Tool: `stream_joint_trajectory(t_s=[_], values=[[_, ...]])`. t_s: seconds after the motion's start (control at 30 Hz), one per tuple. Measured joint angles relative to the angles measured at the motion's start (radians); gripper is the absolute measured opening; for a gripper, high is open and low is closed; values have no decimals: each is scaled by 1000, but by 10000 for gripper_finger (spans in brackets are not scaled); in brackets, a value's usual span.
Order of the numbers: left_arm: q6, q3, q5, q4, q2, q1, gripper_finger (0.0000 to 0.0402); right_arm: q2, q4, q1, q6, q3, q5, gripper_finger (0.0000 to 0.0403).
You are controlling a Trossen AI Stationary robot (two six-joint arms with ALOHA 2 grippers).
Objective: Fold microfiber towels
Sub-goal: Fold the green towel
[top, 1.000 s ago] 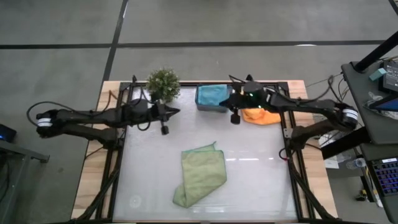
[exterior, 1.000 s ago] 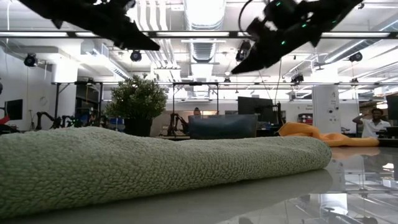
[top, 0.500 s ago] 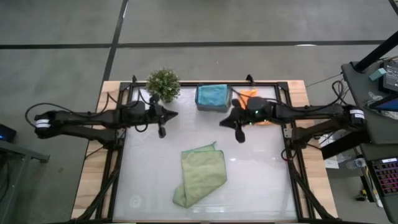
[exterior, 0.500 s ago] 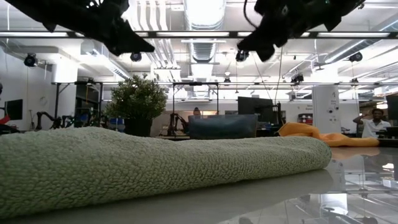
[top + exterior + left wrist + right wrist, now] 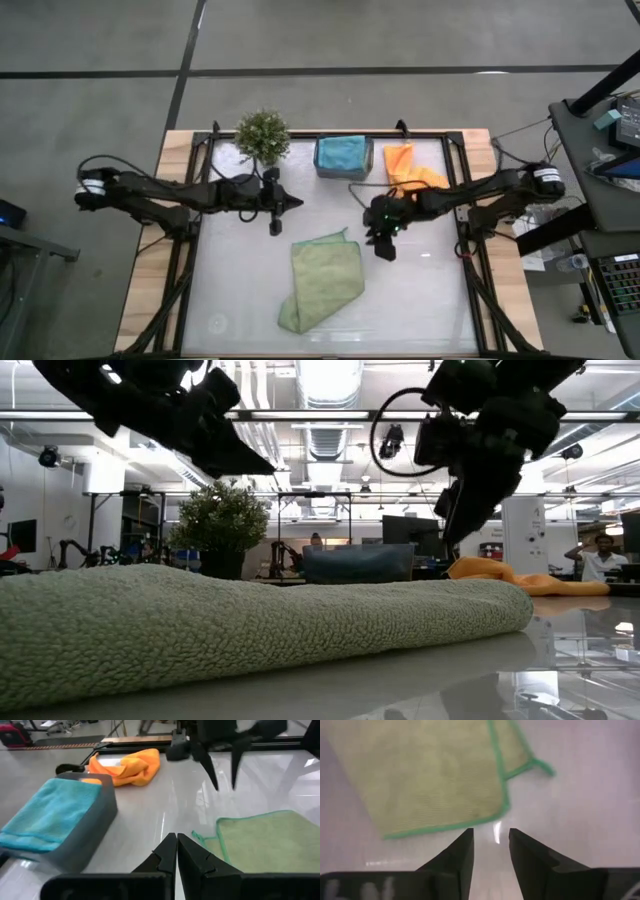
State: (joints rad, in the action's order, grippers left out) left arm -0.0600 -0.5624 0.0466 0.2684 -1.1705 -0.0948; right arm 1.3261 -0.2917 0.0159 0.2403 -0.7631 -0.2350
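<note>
A light green towel (image 5: pixel 322 280) lies loosely doubled over on the table's middle; it also fills the low view (image 5: pixel 250 620). A teal-blue towel (image 5: pixel 342 152) lies in the grey bin (image 5: pixel 368 160) at the far edge. An orange towel (image 5: pixel 408 168) lies crumpled beside the bin. My right gripper (image 5: pixel 385 246) is open and points down, just above the table by the green towel's far right corner (image 5: pixel 535 762). My left gripper (image 5: pixel 292 203) is shut and empty, in the air beyond the green towel's far left. No other towels are in view.
A small potted plant (image 5: pixel 262 135) stands at the far left of the table, close behind my left arm. The table's black frame (image 5: pixel 462 200) runs along its edges. Bare tabletop lies on both sides of the green towel.
My right gripper has come from beside the bin and orange towel toward the table's near edge and down, tipping to point downward at the green towel's far right corner. My left gripper has gone a little toward the table's right and near side. The towels have stayed put.
</note>
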Motion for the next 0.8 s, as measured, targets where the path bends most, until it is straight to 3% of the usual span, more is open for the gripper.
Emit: stream_joint_trajectory(t_s=[0.2,0.63,0.8], values=[[-3,-28,-1,72,-76,0,0,126,147,35,3,0,37,116],[2,-32,1,144,-76,34,0,299,288,41,2,-2,79,115],[2,-32,1,175,-76,49,0,316,332,45,-56,-2,82,78]])
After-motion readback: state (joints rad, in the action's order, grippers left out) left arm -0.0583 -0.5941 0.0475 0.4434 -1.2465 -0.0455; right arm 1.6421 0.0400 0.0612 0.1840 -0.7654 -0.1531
